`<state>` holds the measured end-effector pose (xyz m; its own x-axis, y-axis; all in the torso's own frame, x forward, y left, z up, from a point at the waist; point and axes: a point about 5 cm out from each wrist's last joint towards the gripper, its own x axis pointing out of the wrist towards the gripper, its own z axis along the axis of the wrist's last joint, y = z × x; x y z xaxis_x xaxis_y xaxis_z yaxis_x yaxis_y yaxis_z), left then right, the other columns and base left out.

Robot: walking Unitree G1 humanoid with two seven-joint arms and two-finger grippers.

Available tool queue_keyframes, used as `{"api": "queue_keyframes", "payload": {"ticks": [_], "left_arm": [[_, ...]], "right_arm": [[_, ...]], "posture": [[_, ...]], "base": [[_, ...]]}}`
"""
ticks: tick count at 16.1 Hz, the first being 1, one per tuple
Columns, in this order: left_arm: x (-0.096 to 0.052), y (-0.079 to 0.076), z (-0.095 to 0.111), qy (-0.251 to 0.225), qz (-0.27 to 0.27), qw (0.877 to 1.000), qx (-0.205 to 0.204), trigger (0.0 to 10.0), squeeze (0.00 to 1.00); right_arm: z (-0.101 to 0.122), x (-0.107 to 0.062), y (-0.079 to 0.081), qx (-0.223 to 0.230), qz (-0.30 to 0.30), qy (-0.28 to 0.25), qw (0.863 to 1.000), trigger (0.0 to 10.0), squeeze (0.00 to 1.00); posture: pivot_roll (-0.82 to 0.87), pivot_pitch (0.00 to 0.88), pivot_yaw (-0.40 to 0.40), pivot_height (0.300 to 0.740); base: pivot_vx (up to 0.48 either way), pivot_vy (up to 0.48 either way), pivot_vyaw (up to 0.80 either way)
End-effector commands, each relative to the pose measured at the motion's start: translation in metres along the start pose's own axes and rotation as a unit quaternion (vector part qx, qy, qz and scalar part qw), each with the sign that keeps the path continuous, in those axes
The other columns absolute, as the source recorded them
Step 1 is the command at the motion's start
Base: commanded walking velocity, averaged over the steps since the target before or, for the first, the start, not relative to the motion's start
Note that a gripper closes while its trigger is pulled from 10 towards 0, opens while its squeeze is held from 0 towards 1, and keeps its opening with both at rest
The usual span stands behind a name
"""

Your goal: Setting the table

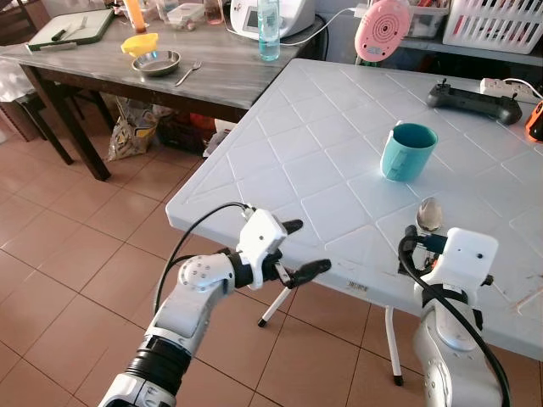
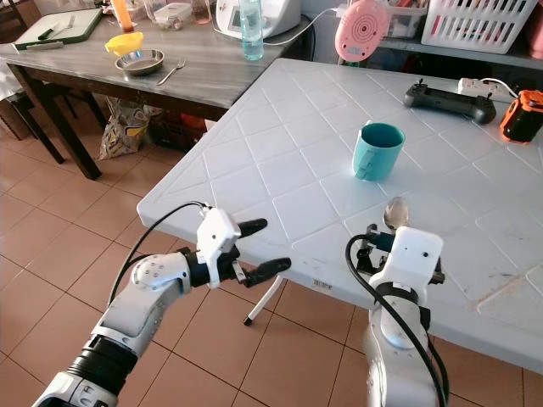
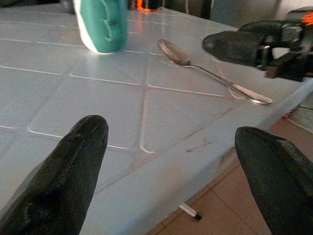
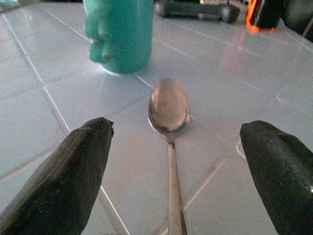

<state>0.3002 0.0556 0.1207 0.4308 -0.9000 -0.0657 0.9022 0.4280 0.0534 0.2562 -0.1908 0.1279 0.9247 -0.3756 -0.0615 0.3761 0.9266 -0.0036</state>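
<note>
You have a pale grey-white plastic table (image 1: 322, 170) pressed with a diamond grid of lines. On it your cup (image 1: 407, 151) is teal, and the spoon (image 1: 429, 214) near the front edge is shiny silver. Toward the far edge the controller (image 1: 473, 102) is black, and the device (image 2: 526, 114) at the far right corner is orange and black. Your left gripper (image 1: 297, 249) has black fingers on a white wrist housing with a black cable; the right gripper (image 4: 171, 161) shows black fingers too. The side table (image 1: 212, 72) is streaked grey wood on dark legs, carrying a yellow funnel (image 1: 139, 42) and a steel bowl (image 1: 158, 62). The floor (image 1: 76, 246) is terracotta-brown tile with dark grout.
</note>
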Motion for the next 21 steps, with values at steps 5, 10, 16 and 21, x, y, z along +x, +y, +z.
{"api": "queue_keyframes", "payload": {"ticks": [5, 10, 16, 21], "left_arm": [[0.006, -0.015, 0.002, 0.005, -0.061, 0.998, 0.008, 10.0, 0.00], [0.008, -0.017, 0.003, 0.009, -0.081, 0.997, 0.004, 10.0, 0.00], [0.008, -0.016, 0.005, 0.007, -0.115, 0.993, -0.006, 10.0, 0.00], [0.012, -0.010, 0.015, -0.007, -0.108, 0.994, -0.008, 10.0, 0.00]], "right_arm": [[-0.012, 0.015, -0.011, -0.003, -0.013, 0.032, 0.999, 10.0, 0.00], [-0.014, 0.027, 0.004, -0.002, 0.028, 0.039, 0.999, 10.0, 0.00], [-0.024, 0.032, 0.009, 0.006, 0.036, 0.069, 0.997, 10.0, 0.00], [-0.025, 0.035, 0.012, 0.004, 0.047, 0.076, 0.996, 10.0, 0.00]], "posture": [[0.01, 0.123, 0.037, 0.740], [0.01, 0.116, 0.046, 0.740], [0.02, 0.117, 0.042, 0.740], [0.02, 0.115, 0.036, 0.740]], "base": [[0.000, 0.000, 0.00], [0.000, 0.000, 0.00], [0.000, 0.000, 0.00], [0.000, 0.000, 0.00]]}}
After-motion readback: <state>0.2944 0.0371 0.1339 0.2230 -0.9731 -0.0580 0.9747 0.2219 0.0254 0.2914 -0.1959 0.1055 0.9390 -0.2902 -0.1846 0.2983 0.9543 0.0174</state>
